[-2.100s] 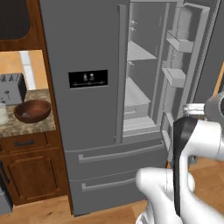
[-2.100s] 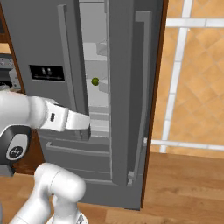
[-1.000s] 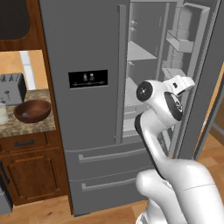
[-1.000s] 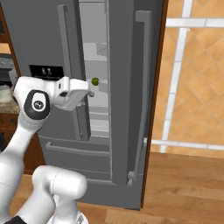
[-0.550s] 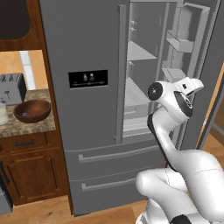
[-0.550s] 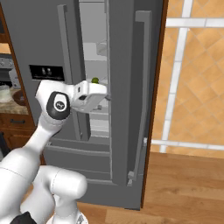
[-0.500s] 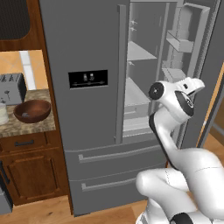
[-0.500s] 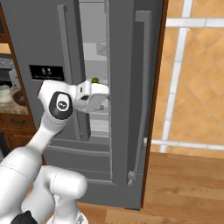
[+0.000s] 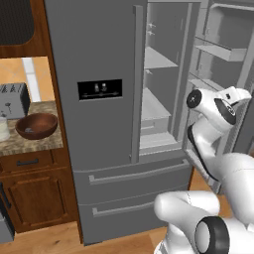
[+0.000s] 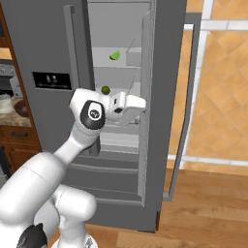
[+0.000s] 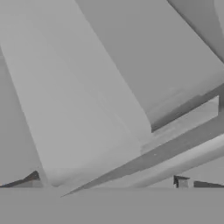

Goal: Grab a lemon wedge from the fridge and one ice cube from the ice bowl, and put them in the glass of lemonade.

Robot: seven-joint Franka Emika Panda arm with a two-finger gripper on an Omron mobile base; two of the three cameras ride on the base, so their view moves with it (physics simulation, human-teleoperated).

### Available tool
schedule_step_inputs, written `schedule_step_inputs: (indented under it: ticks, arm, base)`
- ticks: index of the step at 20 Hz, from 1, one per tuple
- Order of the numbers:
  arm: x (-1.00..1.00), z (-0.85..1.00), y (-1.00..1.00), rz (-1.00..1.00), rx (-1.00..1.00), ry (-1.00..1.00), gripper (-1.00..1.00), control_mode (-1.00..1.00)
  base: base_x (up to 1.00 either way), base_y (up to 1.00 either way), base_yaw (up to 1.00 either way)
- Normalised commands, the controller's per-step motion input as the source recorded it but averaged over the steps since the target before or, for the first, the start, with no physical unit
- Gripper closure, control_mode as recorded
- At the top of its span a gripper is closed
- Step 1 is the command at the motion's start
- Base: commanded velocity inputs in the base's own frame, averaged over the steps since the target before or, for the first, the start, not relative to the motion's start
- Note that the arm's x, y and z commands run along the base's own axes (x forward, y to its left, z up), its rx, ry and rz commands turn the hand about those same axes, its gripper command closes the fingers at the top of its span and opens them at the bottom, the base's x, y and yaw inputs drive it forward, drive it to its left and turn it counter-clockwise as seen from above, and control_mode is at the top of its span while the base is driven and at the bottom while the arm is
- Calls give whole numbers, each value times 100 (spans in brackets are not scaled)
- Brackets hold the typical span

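**Arm reaching at the open fridge, wedge on an upper shelf**

Where the left base view looks across the kitchen, the fridge stands with its right door swung open and its left door shut, bare shelves showing inside. The white arm bends up from the lower right and its hand sits at the right edge of the opening, near the door bins. On the counter to the left rest the ice bowl, dark reddish-brown, with the toaster behind it and the glass of lemonade just left of the bowl at the frame's edge.

In the right base view the lemon wedge lies on an upper shelf inside the fridge, and a small round green fruit sits on the shelf below it. The hand is level with that lower shelf, just right of the green fruit, at the near edge of the opening.

In the hand view, tilted grey fridge panels slant across, and the gripper has its two dark tips far apart, spread wide with nothing between them
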Motion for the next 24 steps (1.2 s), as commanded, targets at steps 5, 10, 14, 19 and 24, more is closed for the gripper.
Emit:
schedule_step_inputs:
  ticks: [5,10,14,19,24]
  arm:
    - [5,-27,-100,-12,0,0,-100,-100]
    - [-43,9,-20,-2,4,-11,-100,-100]
    - [-63,64,44,0,0,-8,-100,-100]
    - [-54,84,60,0,-1,-2,-100,-100]
    - [-4,23,14,-10,-11,19,-100,-100]
  base:
    - [0,0,0]
    - [0,0,0]
    - [0,0,0]
    - [0,0,0]
    - [0,0,0]
